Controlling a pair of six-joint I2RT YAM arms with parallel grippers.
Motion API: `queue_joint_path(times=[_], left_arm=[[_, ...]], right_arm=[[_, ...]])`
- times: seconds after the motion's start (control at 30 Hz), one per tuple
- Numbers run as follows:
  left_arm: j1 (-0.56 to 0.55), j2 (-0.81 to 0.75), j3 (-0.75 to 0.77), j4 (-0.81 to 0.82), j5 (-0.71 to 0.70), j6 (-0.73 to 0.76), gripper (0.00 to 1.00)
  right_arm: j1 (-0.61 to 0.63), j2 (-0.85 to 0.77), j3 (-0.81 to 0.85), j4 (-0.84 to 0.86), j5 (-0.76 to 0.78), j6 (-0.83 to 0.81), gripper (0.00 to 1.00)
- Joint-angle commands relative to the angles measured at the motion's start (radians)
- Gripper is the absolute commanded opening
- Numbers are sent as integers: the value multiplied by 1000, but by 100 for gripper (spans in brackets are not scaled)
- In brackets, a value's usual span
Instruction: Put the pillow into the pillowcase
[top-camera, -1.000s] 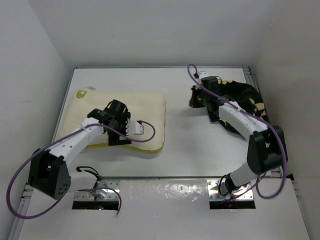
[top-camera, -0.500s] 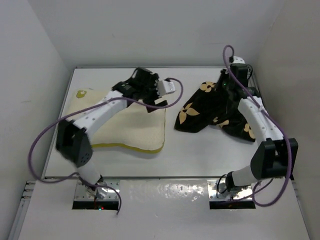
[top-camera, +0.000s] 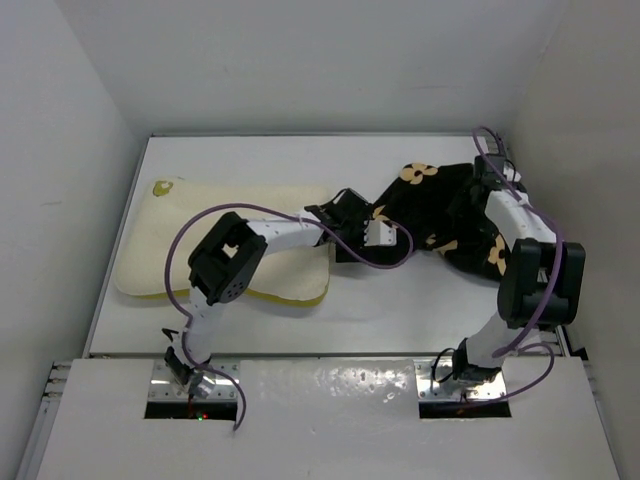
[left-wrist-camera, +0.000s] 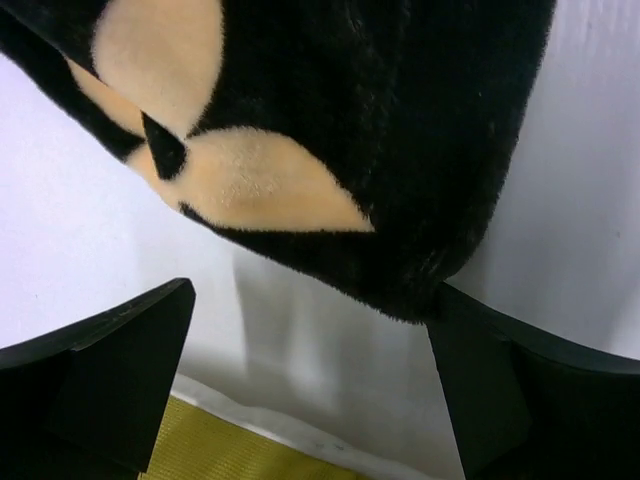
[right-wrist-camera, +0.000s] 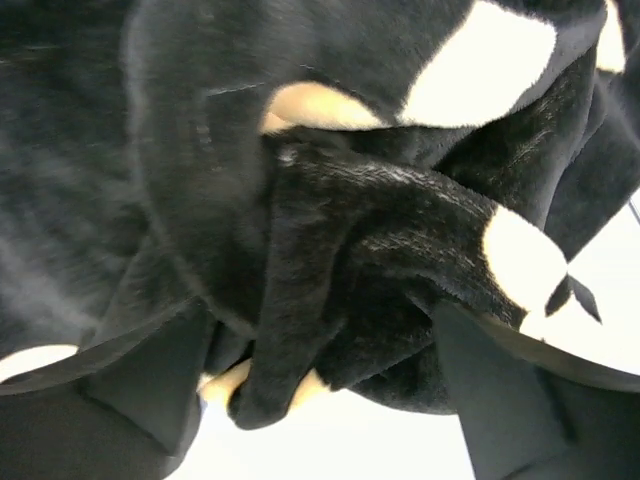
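Note:
The cream-white pillow (top-camera: 200, 235) lies flat on the left of the table, its yellow-green band (left-wrist-camera: 230, 450) showing at the bottom of the left wrist view. The black pillowcase (top-camera: 440, 205) with tan flowers lies crumpled at the right. My left gripper (top-camera: 347, 213) has reached across the pillow to the pillowcase's left corner (left-wrist-camera: 400, 260). Its jaws (left-wrist-camera: 312, 300) stand wide open, the corner's edge just off the right finger. My right gripper (top-camera: 478, 195) sits over the case's far right part. It is open (right-wrist-camera: 320, 320), with loose black folds (right-wrist-camera: 330, 300) bunched between its fingers.
White walls enclose the table on the left, back and right; the right wall is close behind the right arm. Purple cables (top-camera: 190, 250) loop off both arms. Bare white tabletop (top-camera: 400, 300) runs along the near side in front of the pillowcase.
My left arm swung from above the pillow rightward to the pillowcase's left corner. My right gripper opened and let go of the pillowcase, which was spread leftward.

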Motion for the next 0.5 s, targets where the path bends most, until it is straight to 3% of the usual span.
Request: queue_joint_path(times=[0.0, 0.07, 0.1, 0.13, 0.2, 0.23, 0.27, 0.37, 0.43, 0.47], left_arm=[[-10, 30, -59, 181, -42, 4, 100], [-10, 38, -88, 282, -69, -17, 96], [-9, 39, -107, 308, -69, -38, 89], [-9, 38, -114, 372, -65, -51, 70], [-10, 38, -122, 388, -28, -65, 46], [-10, 36, -121, 390, 6, -77, 9], [-10, 33, -118, 399, 3, -103, 0], [24, 20, -24, 355, -28, -250, 0], [82, 18, 152, 202, -85, -305, 0], [108, 29, 326, 66, -86, -344, 0]], right_arm=[[-20, -3, -41, 7, 7, 40, 82], [-35, -5, -66, 37, -26, 49, 59], [-41, -6, -73, 43, -39, 46, 35], [-42, -6, -67, 46, -43, 24, 22], [-32, -11, -28, 47, -32, -15, 6], [-19, -19, -11, 44, -17, -54, 0], [-9, -25, 8, 40, 0, -75, 0], [15, -77, 98, 47, 52, -144, 0], [21, -141, 129, 64, 40, -184, 0], [27, -167, 156, 86, 10, -202, 0]])
